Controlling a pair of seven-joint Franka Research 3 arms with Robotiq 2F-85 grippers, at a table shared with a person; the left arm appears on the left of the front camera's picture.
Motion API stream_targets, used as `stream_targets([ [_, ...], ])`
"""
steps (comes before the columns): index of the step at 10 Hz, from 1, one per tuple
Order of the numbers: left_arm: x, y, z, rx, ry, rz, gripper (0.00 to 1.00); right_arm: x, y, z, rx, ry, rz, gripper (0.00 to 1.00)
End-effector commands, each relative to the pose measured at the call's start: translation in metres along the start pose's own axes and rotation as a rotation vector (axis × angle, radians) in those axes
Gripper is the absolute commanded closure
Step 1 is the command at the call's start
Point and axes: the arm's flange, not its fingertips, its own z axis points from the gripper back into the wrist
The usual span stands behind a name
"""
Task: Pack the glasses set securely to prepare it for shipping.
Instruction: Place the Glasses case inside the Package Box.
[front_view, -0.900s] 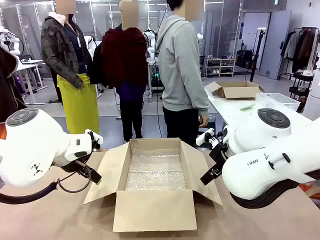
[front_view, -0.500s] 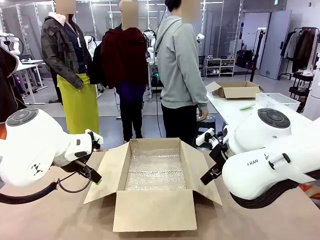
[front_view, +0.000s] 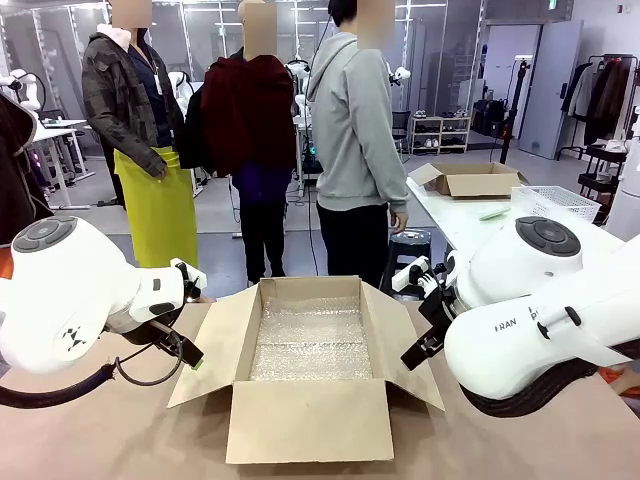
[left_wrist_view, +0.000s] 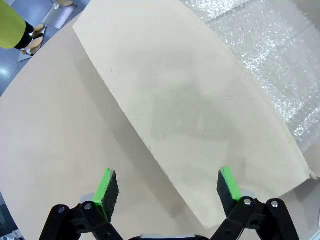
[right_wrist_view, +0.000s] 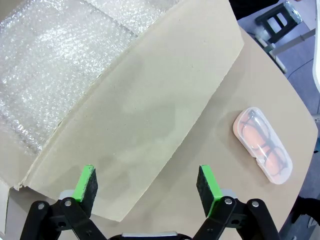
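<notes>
- Your left gripper (left_wrist_view: 165, 176) is hovering, jaws apart, over the left flap (left_wrist_view: 200, 115) of the open brown cardboard box (front_view: 305, 420).
- Your right gripper (right_wrist_view: 146, 172) is gaping empty above the right flap (right_wrist_view: 150, 105).
- The pale pink oblong glasses case (right_wrist_view: 262, 145) is lying on the table, ahead-right of those fingers.

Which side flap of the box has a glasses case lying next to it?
The right flap, in front of the right gripper: a pink case lies on the table beside it, not touching. The left flap shows none.
</notes>
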Motion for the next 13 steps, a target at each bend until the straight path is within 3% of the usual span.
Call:
stream_targets([
  [1, 0.0, 0.0, 0.0, 0.0, 0.0, 0.001, 0.0, 0.0, 0.0, 0.0, 0.001, -0.001, -0.002, 0.0],
  [2, 0.0, 0.0, 0.0, 0.0, 0.0, 0.0, 0.0, 0.0, 0.0, 0.0, 0.0, 0.0, 0.0, 0.0],
  [5, 0.026, 0.033, 0.061, -0.096, -0.005, -0.062, 0.0, 0.011, -0.033, 0.058, 0.026, 0.071, 0.06, 0.0],
  [8, 0.043, 0.058, 0.147, -0.251, -0.03, -0.128, 0.0, 0.012, -0.088, 0.093, 0.16, 0.13, 0.129, 0.0],
  [9, 0.042, 0.063, 0.176, -0.242, -0.04, -0.104, 0.0, 0.014, -0.109, 0.1, 0.16, 0.146, 0.19, 0.0],
  [10, 0.033, 0.059, 0.207, -0.213, -0.116, -0.088, 0.0, 0.017, -0.133, 0.098, 0.193, 0.149, 0.275, 0.0],
  [13, 0.025, 0.062, 0.217, -0.217, -0.135, -0.018, 0.0, 0.021, -0.16, 0.087, 0.232, 0.128, 0.268, 0.0],
])
